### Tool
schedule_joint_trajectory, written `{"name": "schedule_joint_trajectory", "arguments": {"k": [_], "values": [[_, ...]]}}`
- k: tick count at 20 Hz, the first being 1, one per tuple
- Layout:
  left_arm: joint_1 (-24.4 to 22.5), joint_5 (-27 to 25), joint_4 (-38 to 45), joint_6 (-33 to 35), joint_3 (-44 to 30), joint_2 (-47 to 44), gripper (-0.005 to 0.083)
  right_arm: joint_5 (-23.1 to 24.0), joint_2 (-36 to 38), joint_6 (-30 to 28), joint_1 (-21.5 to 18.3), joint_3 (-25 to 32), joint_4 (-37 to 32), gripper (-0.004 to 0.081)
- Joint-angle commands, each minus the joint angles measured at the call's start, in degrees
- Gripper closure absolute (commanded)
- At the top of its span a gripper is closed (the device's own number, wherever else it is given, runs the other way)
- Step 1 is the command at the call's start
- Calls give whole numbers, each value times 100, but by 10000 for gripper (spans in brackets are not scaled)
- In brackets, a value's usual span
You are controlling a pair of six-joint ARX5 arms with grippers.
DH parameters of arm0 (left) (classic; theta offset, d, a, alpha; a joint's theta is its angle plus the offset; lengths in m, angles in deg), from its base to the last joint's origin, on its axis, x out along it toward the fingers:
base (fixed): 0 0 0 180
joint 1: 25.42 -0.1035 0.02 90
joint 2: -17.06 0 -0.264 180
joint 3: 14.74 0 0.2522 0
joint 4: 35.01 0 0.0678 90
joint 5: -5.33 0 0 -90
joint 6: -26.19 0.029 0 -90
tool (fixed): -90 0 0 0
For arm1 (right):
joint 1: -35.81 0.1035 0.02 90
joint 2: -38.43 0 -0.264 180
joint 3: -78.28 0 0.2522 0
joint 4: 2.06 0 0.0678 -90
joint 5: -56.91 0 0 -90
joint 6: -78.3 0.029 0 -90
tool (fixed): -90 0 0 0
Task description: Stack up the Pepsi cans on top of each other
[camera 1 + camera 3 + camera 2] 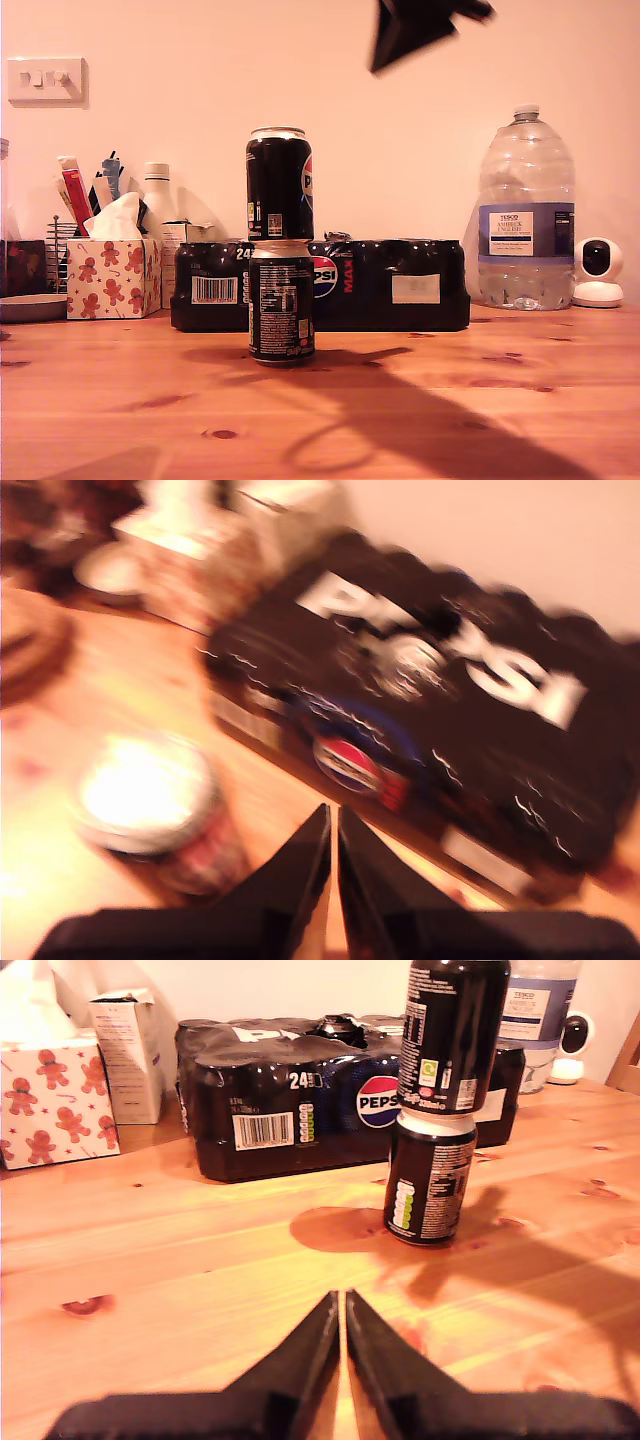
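The table (520, 400) fills the lower half of the exterior view. Behind mid-frame sits one shrink-wrapped 24-pack (400, 285). In front, centre frame, two Pepsi cans: the upper can (279, 184) stands upright on the lower can (281, 304). My first hand (343, 1305) hovers low over the wood, pinched together, empty. My second hand (333, 820), blurred, looks pressed together too, holding nothing.

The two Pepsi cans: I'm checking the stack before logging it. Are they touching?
Touching. The exterior view shows the upper can standing directly on the lower can, no gap.
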Motion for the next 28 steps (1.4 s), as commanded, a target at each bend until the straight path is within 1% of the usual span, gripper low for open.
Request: {"name": "schedule_joint_trajectory", "arguments": {"k": [1, 5, 9, 11, 15, 16, 18, 21, 23, 25, 28], "values": [[0, -90, -96, 37, -118, 26, 765, -26, 142, 28, -35, 614, -313, 783], [-50, -195, -94, 31, -118, 26, 765, -28, 769, 55, -262, 2129, -1637, 783], [-197, -503, -79, 15, -118, 26, 765, -46, 1510, 243, -551, 3858, -3156, 783], [-254, -599, -72, 17, -118, 26, 765, -188, 1832, 348, -695, 4601, -3849, 783], [-260, -595, -70, 15, -118, 24, 765, -334, 2426, 516, -933, 5751, -4636, 783], [-260, -595, -63, 13, -118, 24, 765, -343, 2592, 610, -990, 5984, -4741, 783], [-260, -592, -63, 15, -118, 24, 765, -352, 2983, 614, -1073, 6391, -4844, 783], [-260, -595, -63, 15, -118, 24, 765, -350, 3707, 612, -1091, 6859, -4835, 783], [-260, -595, -63, 15, -116, 24, 765, -345, 4238, 713, -1088, 7121, -4804, 783], [-260, -595, -61, 15, -116, 24, 765, -345, 4822, 750, -1088, 7311, -4568, 783], [-260, -595, -61, 15, -116, 24, 765, -348, 5652, 686, -1086, 7375, -3762, 783]]}}
